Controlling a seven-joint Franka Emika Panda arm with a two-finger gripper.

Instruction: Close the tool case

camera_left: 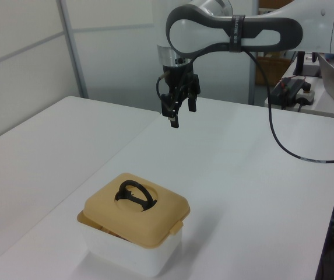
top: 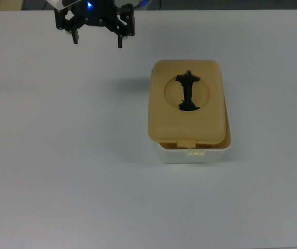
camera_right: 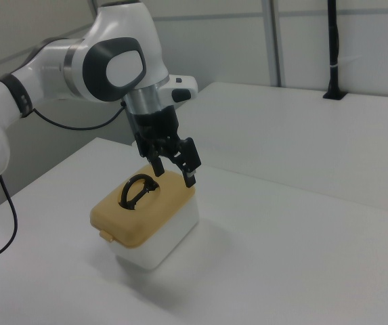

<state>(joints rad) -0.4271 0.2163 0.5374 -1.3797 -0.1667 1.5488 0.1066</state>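
The white worktop (top: 60, 155) is bare apart from the tool case. Off its far side in the left view, a second desk (camera_left: 324, 102) carries some dark equipment and cabling, and a black cable (camera_left: 283, 137) loops down from the arm and hangs in the air near the left view's right. Behind the worktop are pale wall panels (camera_left: 21, 52) with a grey upright post. Nothing stands between the arm and the case.

The tool case (top: 189, 111) sits alone, away from every edge, nearer the worktop's edge at the top view's right than the one at the top view's left. Its tan lid (camera_left: 136, 210) lies on top of the white tub (camera_left: 129, 254) but slightly askew: in the top view a strip of the tub's rim shows along the lid's right and bottom sides. The black handle (top: 188, 92) stands up in the lid's round recess.

The pincer (top: 97, 40) hangs in the air near the worktop's edge at the top of the top view, well apart from the case and to the top view's left of it. Its two fingers (top: 121, 39) point downward, spread apart, gripping nothing.
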